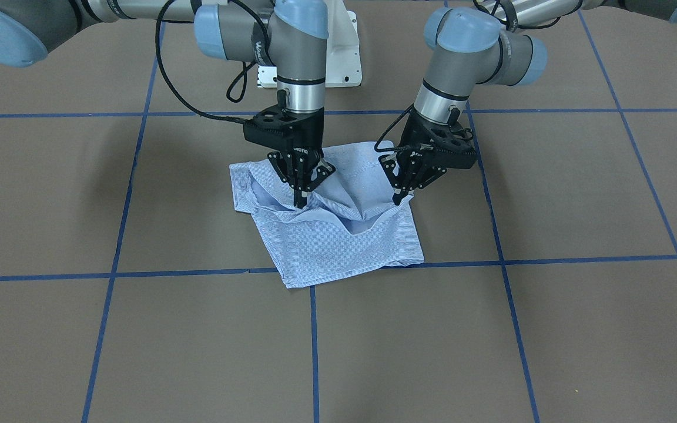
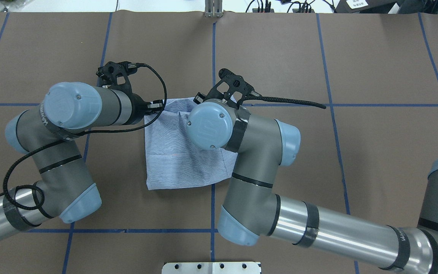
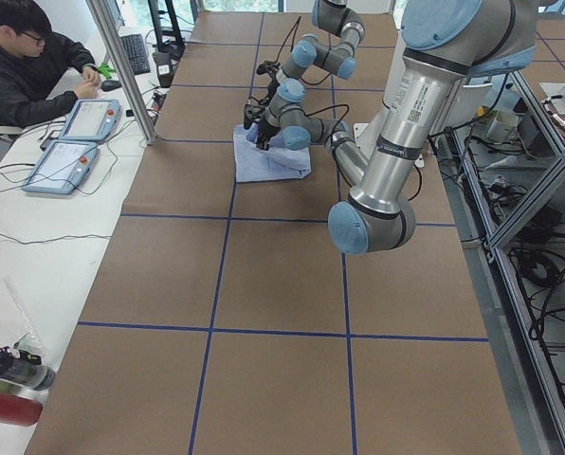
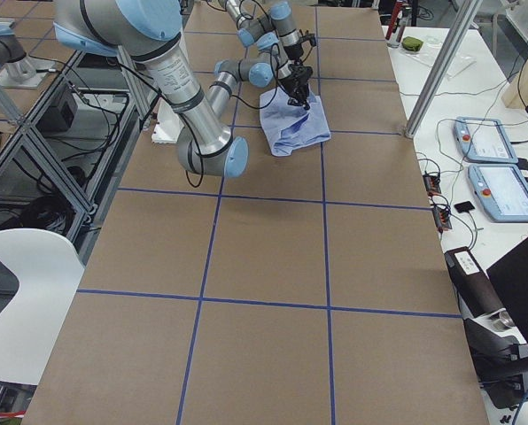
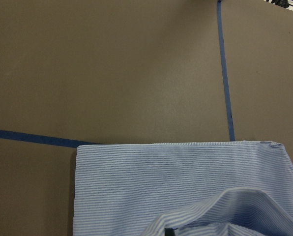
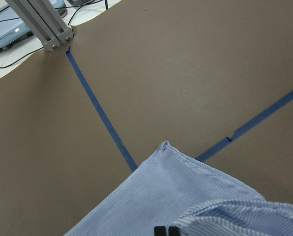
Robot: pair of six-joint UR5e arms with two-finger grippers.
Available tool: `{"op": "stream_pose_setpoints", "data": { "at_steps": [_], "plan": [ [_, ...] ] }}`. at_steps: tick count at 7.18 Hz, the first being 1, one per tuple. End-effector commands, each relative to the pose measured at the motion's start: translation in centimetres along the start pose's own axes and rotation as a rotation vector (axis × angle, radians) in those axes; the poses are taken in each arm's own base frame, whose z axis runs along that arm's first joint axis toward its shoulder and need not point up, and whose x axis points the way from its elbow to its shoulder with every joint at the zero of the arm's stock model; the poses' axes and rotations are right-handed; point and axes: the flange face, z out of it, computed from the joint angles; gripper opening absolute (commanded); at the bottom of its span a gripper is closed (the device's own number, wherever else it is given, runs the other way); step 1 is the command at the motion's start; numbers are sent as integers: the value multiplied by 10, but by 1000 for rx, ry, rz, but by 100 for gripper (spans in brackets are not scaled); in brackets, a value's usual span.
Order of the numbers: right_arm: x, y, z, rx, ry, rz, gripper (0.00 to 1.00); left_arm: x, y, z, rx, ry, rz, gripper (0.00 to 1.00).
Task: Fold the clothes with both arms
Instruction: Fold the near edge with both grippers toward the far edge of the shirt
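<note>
The light blue-and-white striped shirt (image 1: 338,241) lies folded into a compact rectangle on the brown table; it also shows in the overhead view (image 2: 177,160). A raised ridge of cloth runs between the two grippers. My right gripper (image 1: 301,200) is shut on a pinch of shirt at its robot-side edge, on the left of the front view. My left gripper (image 1: 399,197) is shut on the same edge at the other corner. Both wrist views show the shirt (image 5: 186,182) (image 6: 186,206) just beyond the fingertips. In the overhead view both grippers are partly visible past the wrists.
Blue tape lines (image 1: 197,272) grid the brown table. The white pedestal base (image 1: 341,53) stands behind the arms. A metal post (image 3: 121,66), teach pendants (image 3: 74,142) and an operator (image 3: 27,66) are along the table's far side.
</note>
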Motion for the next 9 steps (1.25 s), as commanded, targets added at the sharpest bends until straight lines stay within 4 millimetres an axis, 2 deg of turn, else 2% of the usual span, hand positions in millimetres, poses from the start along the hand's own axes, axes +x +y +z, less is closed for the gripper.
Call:
{"op": "stream_pose_setpoints", "data": {
  "at_steps": [1, 2, 3, 4, 6, 7, 8, 9],
  "plan": [
    [-29, -16, 48, 2, 11, 11, 0, -17, -15, 36, 24, -20, 17, 0],
    [-35, -23, 65, 0, 11, 13, 0, -27, -26, 53, 38, -25, 14, 0],
    [-32, -25, 84, 5, 19, 1, 0, -30, -31, 68, 45, -20, 15, 0],
    [-29, -25, 94, 5, 19, -16, 0, -33, -32, 83, 46, -17, 15, 0],
    [-24, -24, 104, 9, 38, -24, 0, -39, -32, 92, 45, -20, 15, 0],
    [-23, -24, 107, 11, 44, -25, 20, -40, -32, 93, 46, -22, 15, 1],
    [-22, -24, 107, 10, 47, -27, 37, -41, -32, 93, 46, -24, 15, 16],
    [-22, -27, 108, 9, 48, -118, 89, -43, -31, 94, 45, -27, 54, 99]
  ]
}}
